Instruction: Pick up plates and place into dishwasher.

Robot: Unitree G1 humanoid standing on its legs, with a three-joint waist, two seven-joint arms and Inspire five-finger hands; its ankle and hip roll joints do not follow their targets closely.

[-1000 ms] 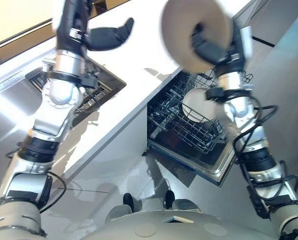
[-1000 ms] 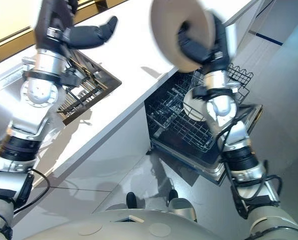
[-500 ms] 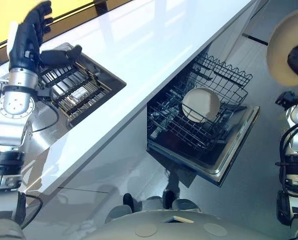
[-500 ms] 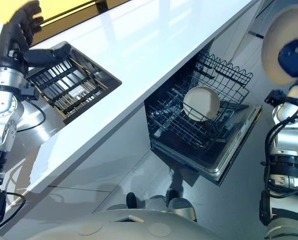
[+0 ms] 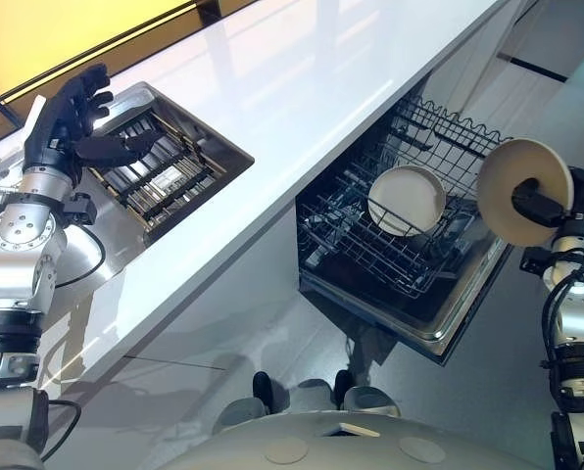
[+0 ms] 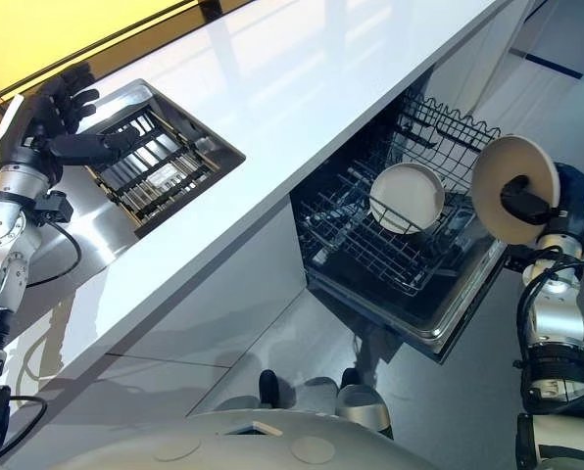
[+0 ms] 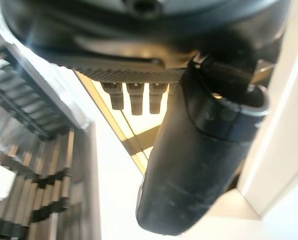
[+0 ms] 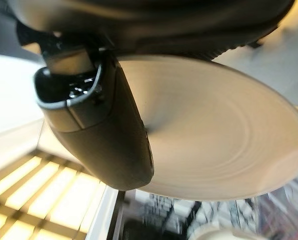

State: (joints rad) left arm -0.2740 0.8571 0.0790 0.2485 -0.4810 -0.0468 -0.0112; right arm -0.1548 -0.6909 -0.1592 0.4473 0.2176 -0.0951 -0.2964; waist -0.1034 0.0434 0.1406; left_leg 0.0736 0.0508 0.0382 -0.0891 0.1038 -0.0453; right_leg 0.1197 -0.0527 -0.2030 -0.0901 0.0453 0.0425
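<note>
My right hand (image 5: 562, 201) is shut on a cream plate (image 5: 508, 186), thumb across its face (image 8: 224, 140), and holds it on edge just right of the open dishwasher. A second cream plate (image 5: 407, 200) stands upright in the pulled-out lower rack (image 5: 370, 250). The rack's wire side (image 5: 449, 132) sits behind it. My left hand (image 5: 69, 122) hovers open over the sink (image 5: 165, 166) at the far left, fingers spread, thumb pointing toward the counter; in the left wrist view the hand (image 7: 199, 165) holds nothing.
A long white countertop (image 5: 302, 88) runs diagonally between sink and dishwasher. A dark slatted rack (image 6: 150, 166) lies in the sink. The dishwasher door (image 5: 449, 323) is folded down over grey floor.
My right hand has brought the plate down from high at the right edge to beside the dishwasher rack. The left hand moved across and down over the sink; the camera has also shifted.
</note>
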